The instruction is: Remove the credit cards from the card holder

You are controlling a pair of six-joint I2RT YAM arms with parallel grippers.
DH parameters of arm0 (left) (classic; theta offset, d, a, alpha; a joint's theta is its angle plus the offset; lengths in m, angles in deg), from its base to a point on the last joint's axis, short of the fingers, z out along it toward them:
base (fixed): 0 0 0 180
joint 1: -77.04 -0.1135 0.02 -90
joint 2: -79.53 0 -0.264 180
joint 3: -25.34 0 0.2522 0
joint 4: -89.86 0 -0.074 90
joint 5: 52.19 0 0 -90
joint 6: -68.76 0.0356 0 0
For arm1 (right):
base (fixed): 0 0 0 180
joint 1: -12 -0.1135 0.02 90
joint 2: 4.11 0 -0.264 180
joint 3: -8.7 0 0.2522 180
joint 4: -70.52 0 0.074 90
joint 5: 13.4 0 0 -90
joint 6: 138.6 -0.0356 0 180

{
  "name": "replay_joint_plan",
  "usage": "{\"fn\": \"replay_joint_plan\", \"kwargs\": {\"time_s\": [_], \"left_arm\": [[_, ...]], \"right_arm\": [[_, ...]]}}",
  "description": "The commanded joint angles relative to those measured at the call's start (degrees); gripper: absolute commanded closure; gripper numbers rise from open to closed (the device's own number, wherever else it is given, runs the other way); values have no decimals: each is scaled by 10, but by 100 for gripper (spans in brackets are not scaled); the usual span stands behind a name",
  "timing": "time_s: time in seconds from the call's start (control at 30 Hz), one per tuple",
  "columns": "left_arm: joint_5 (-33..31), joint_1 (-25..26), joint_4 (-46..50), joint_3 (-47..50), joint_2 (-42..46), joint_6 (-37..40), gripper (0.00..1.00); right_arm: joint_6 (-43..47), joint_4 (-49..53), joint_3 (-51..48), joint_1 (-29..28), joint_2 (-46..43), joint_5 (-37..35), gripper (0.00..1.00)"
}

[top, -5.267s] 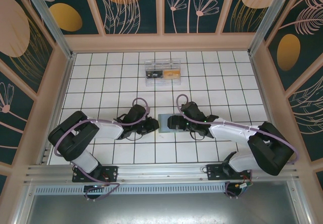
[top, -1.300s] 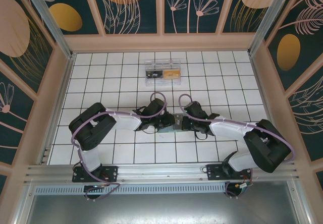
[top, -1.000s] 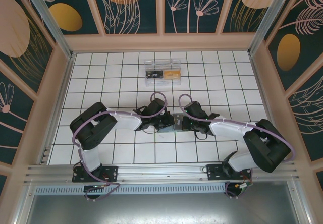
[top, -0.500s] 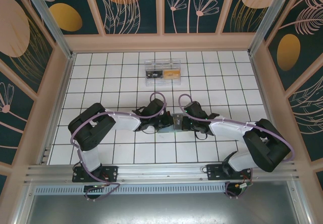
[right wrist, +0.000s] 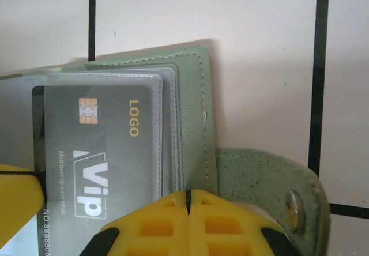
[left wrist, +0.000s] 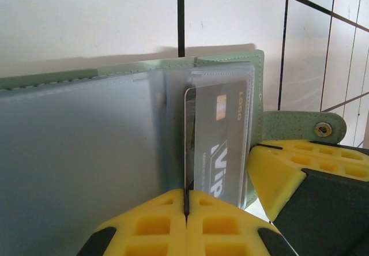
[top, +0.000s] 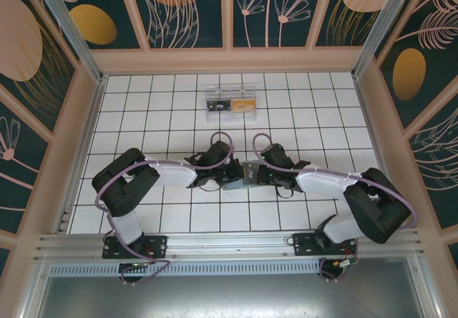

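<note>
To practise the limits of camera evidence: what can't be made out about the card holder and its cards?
Right wrist view: bottom edge cuts off the black VIP card number.
Left wrist view: frosted sleeves hide any other cards; left tool covers this card's end.
Top view: card holder, partly under the right arm, too small to show the card's fine print.

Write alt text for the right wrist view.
A dark VIP card sits in a clear sleeve of the open green holder on white tiles. The yellow right gripper is shut on the holder's near edge, beside its snap tab.
</note>
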Motion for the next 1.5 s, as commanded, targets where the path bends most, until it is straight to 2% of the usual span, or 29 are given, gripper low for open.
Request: {"fn": "replay_joint_plan", "kwargs": {"time_s": [0.0, 0.27, 0.5, 1.13, 1.37, 1.47], "left_arm": [[-5, -3, 13, 5, 0, 12, 100], [5, -3, -9, 1, -16, 4, 100], [5, -3, -8, -1, -19, 5, 100], [-10, -22, 9, 33, 21, 19, 100], [9, -22, -13, 34, 24, 17, 100], [30, -21, -51, 41, 28, 12, 85]], "right_arm": [[1, 14, -4, 1, 6, 3, 100], [8, 10, 28, -7, -19, 3, 100], [13, 5, 51, -12, 12, 28, 100], [0, 18, 15, 7, 37, 2, 100], [0, 12, 16, 7, 38, 3, 100], [0, 11, 15, 7, 39, 3, 100]]}}
